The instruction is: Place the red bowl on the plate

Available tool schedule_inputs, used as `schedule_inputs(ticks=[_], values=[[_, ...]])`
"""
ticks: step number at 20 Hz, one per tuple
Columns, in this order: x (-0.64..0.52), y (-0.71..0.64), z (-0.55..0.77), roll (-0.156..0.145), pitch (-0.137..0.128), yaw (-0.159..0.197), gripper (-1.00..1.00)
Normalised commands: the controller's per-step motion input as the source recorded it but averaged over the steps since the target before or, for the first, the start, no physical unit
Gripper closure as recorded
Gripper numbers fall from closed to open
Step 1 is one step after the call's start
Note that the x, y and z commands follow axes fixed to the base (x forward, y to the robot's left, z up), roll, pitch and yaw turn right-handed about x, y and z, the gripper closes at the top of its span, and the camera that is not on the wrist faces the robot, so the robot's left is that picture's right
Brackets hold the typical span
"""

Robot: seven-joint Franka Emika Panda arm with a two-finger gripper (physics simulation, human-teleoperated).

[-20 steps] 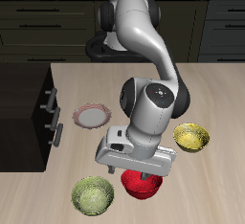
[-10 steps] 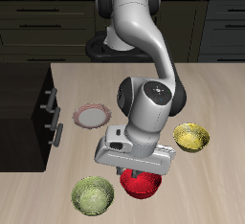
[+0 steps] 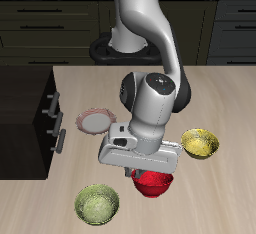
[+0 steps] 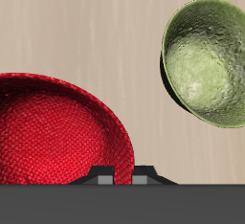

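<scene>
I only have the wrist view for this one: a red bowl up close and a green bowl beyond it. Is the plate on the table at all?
Observer: Yes. In the exterior view the plate lies farther back on the table than the red bowl, and nothing is on it.
Operator: Are there any other bowls?
Observer: One more. A yellow bowl sits across the arm from the plate.
Operator: Where is the green bowl relative to the plate?
Observer: The green bowl is near the table's front edge, roughly straight in front of the plate.
</scene>
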Motion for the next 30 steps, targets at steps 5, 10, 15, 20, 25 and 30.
schedule_inputs(ticks=[5,10,15,20,25,30], values=[[-0.13,-0.01,0.26,0.000,-0.054,0.032,1.00],[-0.19,0.00,0.36,0.003,-0.080,0.029,1.00],[-0.17,0.00,0.28,0.012,-0.052,0.010,1.00],[-0.24,0.01,0.38,0.007,-0.071,0.010,1.00],[-0.17,-0.05,0.28,0.012,-0.061,0.006,1.00],[-0.13,-0.15,-0.02,-0.020,-0.001,0.007,1.00]])
